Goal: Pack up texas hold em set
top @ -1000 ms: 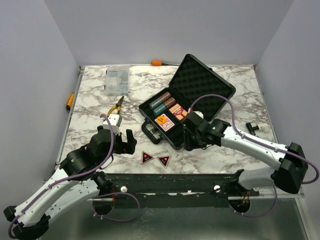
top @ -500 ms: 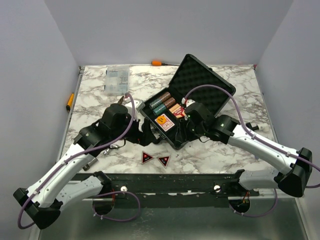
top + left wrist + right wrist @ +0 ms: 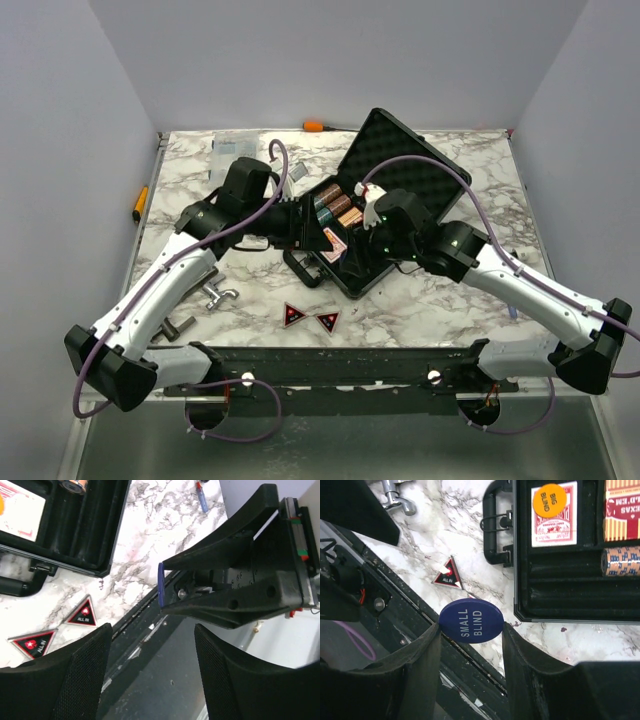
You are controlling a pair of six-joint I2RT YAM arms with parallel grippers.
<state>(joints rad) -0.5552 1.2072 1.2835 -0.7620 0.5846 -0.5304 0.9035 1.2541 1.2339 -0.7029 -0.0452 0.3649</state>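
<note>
The black briefcase (image 3: 400, 175) lies open mid-table, with chip stacks (image 3: 335, 205) and the card deck (image 3: 333, 240) in its tray. In the right wrist view an orange BIG BLIND button (image 3: 549, 500) lies on the deck (image 3: 555, 527). My right gripper (image 3: 471, 625) is shut on a blue SMALL BLIND button (image 3: 471, 620), held above the table beside the case's front corner. My left gripper (image 3: 152, 630) is open and empty, facing the right gripper, and sees the button edge-on (image 3: 161, 584). Two red-black triangles (image 3: 294, 315) (image 3: 328, 321) lie on the table before the case.
The clear organiser box (image 3: 225, 148) sits at the back left, partly behind my left arm. An orange-handled screwdriver (image 3: 315, 126) lies at the back edge, a yellow-handled tool (image 3: 140, 203) at the left edge. A small metal part (image 3: 218, 296) lies front left. The case handle (image 3: 492, 525) juts forward.
My left arm has swung from the front left up and across to the case's left side. My right gripper has lifted and shifted left over the case's front corner.
</note>
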